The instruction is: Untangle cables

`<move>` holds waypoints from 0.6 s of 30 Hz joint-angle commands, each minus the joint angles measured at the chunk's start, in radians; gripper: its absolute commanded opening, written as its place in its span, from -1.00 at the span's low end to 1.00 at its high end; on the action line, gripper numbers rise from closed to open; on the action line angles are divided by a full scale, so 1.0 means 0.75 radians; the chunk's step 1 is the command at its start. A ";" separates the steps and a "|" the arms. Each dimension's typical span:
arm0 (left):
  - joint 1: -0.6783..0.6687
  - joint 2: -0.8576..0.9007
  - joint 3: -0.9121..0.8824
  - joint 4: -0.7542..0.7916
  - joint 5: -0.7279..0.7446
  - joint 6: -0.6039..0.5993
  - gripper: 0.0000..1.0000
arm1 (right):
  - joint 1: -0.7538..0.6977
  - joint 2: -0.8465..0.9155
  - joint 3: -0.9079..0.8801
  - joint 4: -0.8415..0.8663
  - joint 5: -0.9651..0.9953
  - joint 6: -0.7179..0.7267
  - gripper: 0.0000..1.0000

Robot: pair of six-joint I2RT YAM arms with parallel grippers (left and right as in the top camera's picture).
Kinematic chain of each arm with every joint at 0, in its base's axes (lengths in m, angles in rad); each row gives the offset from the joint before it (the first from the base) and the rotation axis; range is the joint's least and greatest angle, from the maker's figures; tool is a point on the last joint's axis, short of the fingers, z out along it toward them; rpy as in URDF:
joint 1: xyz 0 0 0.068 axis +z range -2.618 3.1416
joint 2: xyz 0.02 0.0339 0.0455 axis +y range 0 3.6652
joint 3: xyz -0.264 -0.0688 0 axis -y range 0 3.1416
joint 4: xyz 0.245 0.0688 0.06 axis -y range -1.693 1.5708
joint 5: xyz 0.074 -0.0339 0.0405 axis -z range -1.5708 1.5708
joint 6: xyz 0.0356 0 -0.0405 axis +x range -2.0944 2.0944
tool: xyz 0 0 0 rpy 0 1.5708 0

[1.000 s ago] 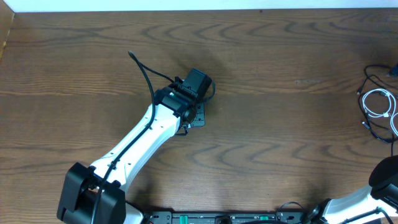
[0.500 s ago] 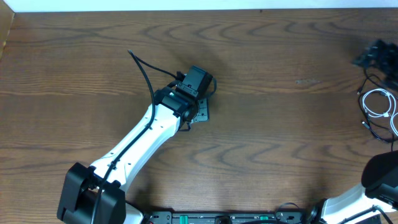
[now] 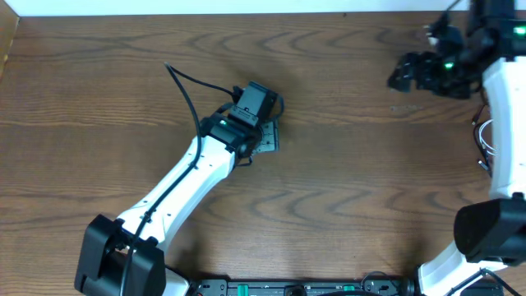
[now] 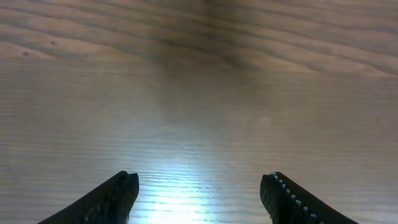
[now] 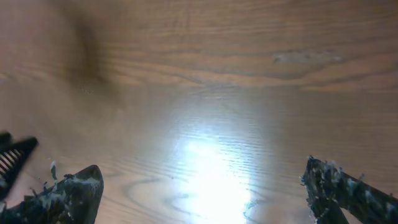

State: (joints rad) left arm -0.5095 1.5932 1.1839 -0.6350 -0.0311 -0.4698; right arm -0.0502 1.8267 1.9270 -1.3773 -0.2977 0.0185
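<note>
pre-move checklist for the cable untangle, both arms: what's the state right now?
1. Left gripper empty: ok. Jaws apart, only bare table between them.
2. Right gripper empty: ok. Jaws wide apart over bare wood.
3. Cables located: cannot tell. Only a short stretch shows at the table's right edge; the right arm hides the rest.
4. Cables in a wrist view: not ok. Neither wrist camera shows them.
5. Arms apart from each other: ok. Left arm is mid-table, right arm at the far right.
</note>
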 commanded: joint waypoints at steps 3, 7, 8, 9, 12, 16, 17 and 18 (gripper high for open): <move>0.149 -0.010 0.008 -0.055 -0.008 0.033 0.36 | 0.143 0.042 -0.112 0.041 0.151 -0.014 0.99; 0.253 -0.010 0.008 -0.145 -0.003 0.032 0.36 | 0.186 0.043 -0.234 0.082 0.259 0.082 0.98; 0.276 -0.010 0.008 -0.173 -0.003 0.032 0.36 | 0.189 0.043 -0.262 0.083 0.284 0.107 0.99; 0.294 -0.010 0.008 -0.201 -0.002 0.032 0.36 | 0.189 0.043 -0.289 0.086 0.305 0.127 0.99; 0.338 -0.010 0.008 -0.309 0.016 0.033 0.41 | 0.180 0.043 -0.379 0.084 0.373 0.196 0.99; 0.365 -0.010 0.008 -0.465 0.017 0.033 0.42 | 0.153 0.043 -0.478 0.062 0.389 0.255 0.99; 0.368 -0.010 0.007 -0.507 0.017 0.033 0.42 | 0.148 0.043 -0.499 0.052 0.389 0.262 0.99; 0.370 -0.010 0.007 -0.545 0.017 0.033 0.43 | 0.141 0.043 -0.520 0.033 0.389 0.271 0.99</move>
State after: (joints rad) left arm -0.2420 1.5932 1.1839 -0.9936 -0.0246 -0.4622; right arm 0.0727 1.8488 1.5787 -1.3312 -0.0463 0.1616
